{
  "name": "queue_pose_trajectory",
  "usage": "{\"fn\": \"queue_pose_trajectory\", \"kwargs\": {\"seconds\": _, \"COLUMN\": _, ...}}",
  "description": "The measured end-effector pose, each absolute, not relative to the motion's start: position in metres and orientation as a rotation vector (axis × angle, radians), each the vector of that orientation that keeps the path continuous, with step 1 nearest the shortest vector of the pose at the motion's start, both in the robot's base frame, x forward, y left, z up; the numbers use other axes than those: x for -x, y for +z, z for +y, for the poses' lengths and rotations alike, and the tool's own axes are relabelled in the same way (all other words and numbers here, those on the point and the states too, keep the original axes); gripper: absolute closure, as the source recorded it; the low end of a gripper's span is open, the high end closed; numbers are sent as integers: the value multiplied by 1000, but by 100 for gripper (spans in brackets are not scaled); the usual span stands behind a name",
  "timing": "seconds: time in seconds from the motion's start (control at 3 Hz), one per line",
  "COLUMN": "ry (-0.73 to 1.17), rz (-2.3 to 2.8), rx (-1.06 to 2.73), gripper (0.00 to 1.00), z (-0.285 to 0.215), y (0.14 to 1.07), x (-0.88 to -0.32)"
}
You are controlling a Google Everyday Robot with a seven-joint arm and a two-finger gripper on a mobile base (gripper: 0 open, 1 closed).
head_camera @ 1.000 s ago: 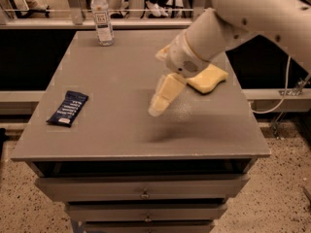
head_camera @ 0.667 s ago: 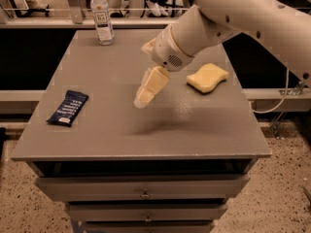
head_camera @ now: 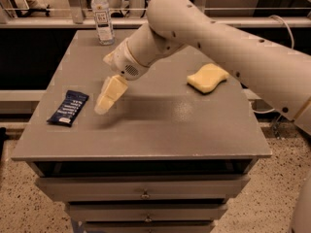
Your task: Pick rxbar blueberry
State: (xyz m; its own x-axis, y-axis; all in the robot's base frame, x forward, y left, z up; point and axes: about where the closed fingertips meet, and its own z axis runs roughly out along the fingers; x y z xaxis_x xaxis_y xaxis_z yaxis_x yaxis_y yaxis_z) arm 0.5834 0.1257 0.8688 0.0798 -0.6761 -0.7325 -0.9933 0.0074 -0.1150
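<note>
1. Hanging over the left half of the grey table (head_camera: 160,130), the cream-coloured gripper (head_camera: 106,101) points down and to the left, tilted rather than upright.
2. From where I stand I cannot tell whether the gripper is released or clenched; it shows as a single pale wedge, and it carries nothing that I can see.
3. A soft shadow lies on the tabletop just under and to the right of its tip, so it seems to be held a little above the surface, though I cannot be sure of that.
4. The rxbar blueberry (head_camera: 68,108) lies flat on the table near the left edge. Its dark navy wrapper has rows of white print, and its long side runs at a slant.
5. The bar sits just to the left of the gripper's tip, close by but apart from it.
6. The thick white arm (head_camera: 218,38) reaches in from the right, crossing above the back of the table before bending down to the wrist.
7. A yellow sponge (head_camera: 208,77) rests on the right side of the table, well apart from the bar and partly below the arm.
8. A clear water bottle (head_camera: 102,17) stands upright at the back left corner, its label facing me.
9. Below the tabletop there is a stack of grey drawers (head_camera: 144,187), all closed, and a speckled floor (head_camera: 272,198) shows to either side.
</note>
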Motion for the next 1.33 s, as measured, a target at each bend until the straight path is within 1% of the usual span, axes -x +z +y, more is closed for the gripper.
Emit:
{"fn": "queue_pose_trajectory", "kwargs": {"seconds": 0.33, "ry": 734, "rz": 1628, "rx": 1732, "gripper": 0, "z": 164, "y": 859, "x": -573}}
{"fn": "queue_pose_trajectory", "kwargs": {"seconds": 1.0, "ry": 788, "rz": 1613, "rx": 1718, "gripper": 0, "z": 192, "y": 847, "x": -561}}
{"fn": "queue_pose_trajectory", "kwargs": {"seconds": 1.33, "ry": 786, "rz": 1631, "rx": 1702, "gripper": 2, "z": 198, "y": 835, "x": -564}}
